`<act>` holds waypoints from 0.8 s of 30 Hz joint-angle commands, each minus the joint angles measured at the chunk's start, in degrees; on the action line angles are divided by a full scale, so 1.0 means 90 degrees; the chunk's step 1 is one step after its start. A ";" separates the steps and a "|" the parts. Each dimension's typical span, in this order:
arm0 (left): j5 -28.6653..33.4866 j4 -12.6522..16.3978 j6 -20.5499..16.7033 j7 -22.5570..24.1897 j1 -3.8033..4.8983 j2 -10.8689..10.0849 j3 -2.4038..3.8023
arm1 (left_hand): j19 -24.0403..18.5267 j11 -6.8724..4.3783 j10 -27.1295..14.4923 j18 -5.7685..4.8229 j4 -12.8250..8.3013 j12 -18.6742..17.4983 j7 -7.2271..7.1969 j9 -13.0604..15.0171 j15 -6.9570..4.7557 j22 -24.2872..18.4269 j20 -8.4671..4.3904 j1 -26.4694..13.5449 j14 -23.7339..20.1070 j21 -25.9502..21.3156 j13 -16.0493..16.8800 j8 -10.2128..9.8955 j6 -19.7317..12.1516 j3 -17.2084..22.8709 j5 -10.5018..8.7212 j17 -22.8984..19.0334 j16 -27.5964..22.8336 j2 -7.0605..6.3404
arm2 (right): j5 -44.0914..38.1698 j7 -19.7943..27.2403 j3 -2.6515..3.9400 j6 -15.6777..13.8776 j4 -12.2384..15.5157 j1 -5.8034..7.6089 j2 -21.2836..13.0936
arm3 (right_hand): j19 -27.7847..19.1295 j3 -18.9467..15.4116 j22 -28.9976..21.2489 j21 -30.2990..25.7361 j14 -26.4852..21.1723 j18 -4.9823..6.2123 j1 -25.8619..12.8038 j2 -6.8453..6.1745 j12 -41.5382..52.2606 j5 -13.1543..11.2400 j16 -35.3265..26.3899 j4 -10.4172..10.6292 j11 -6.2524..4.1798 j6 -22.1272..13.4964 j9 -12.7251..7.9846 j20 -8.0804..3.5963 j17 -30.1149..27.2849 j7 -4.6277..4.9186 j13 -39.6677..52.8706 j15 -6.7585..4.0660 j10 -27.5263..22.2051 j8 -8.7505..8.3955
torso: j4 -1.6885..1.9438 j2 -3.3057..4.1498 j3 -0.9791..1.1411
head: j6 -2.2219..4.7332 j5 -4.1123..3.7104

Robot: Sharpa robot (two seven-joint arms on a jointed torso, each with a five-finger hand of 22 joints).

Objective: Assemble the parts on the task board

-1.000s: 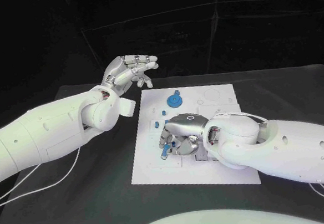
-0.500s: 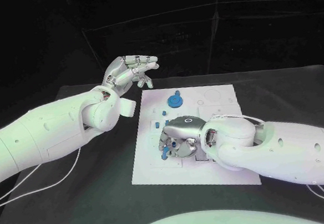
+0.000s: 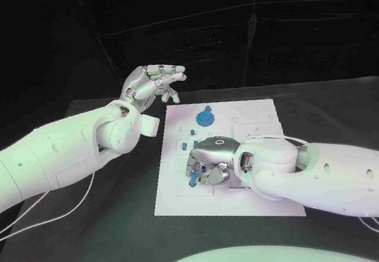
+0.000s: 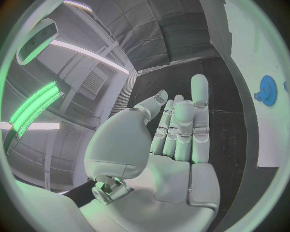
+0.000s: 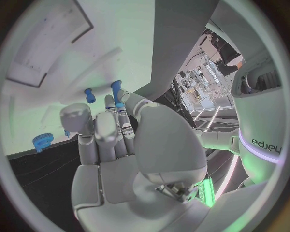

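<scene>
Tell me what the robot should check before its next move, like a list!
1. Left hand out of the way: ok. It is raised off the task board's far left corner, holding nothing.
2. Right hand over the work spot: ok. It is above the middle of the board.
3. Right hand has a part: ok, probably. A blue peg shows at its fingertips; the grip itself is partly hidden.
4. Peg lined up with its hole: cannot tell. The hand covers the spot.
5. Blue gear safe: ok. It sits at the board's far end, apart from both hands.
</scene>
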 commanded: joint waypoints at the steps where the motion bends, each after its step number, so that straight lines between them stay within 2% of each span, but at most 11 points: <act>1: 0.0013 -0.0003 0.0086 0.0026 0.0008 0.0008 0.0003 | -0.0009 -0.0001 -0.0053 0.0085 0.0009 0.0030 0.0001 0.0009 0.0006 -0.0009 0.0023 0.0002 -0.0044 -0.0043 0.0001 0.0006 -0.0036 -0.0027 -0.0007 -0.0008 -0.0023 0.0046 | -0.0114 0.0021 -0.0002 -0.0078 -0.0002 0.0008 0.0025 | -0.0048 -0.0019 -0.0035 -0.0034 0.0010 0.0054 -0.0086 -0.0017 -0.0028 -0.0032 -0.0024 0.0026 -0.0002 -0.0065 -0.0004 -0.0002 -0.0019 -0.0002 -0.0001 0.0040 -0.0057 -0.0021 | -0.0003 0.0005 0.0003 | -0.0004 0.0005; 19: 0.0013 -0.0031 0.0091 0.0012 0.0008 0.0010 0.0003 | -0.0007 0.0000 -0.0067 0.0086 0.0016 0.0042 0.0002 0.0010 0.0008 -0.0019 0.0025 0.0001 -0.0050 -0.0055 0.0001 0.0013 -0.0044 -0.0034 -0.0007 -0.0010 -0.0016 0.0066 | 0.0072 0.0200 -0.0021 -0.0109 0.0047 0.0007 0.0043 | -0.0090 -0.0088 -0.0058 -0.0056 -0.0009 0.0065 -0.0201 -0.0077 0.0005 0.0047 0.0007 0.0062 -0.0008 -0.0172 0.0013 0.0026 0.0006 -0.0016 0.0021 0.0046 -0.0067 -0.0001 | -0.0007 0.0000 0.0002 | -0.0021 0.0003; 24: 0.0013 -0.0033 0.0096 0.0010 0.0008 0.0010 0.0003 | -0.0007 0.0000 -0.0067 0.0086 0.0016 0.0042 0.0002 0.0010 0.0008 -0.0019 0.0025 0.0001 -0.0050 -0.0055 0.0001 0.0013 -0.0044 -0.0034 -0.0007 -0.0010 -0.0016 0.0066 | 0.0141 0.0251 -0.0022 -0.0147 0.0064 0.0006 0.0032 | -0.0151 -0.0383 -0.0160 -0.0124 -0.0070 0.0079 -0.0490 -0.0271 -0.0069 0.0179 -0.0051 0.0199 0.0038 -0.0286 0.0012 0.0050 -0.0107 -0.0007 0.0007 0.0087 -0.0324 -0.0008 | -0.0007 0.0002 0.0002 | -0.0022 0.0002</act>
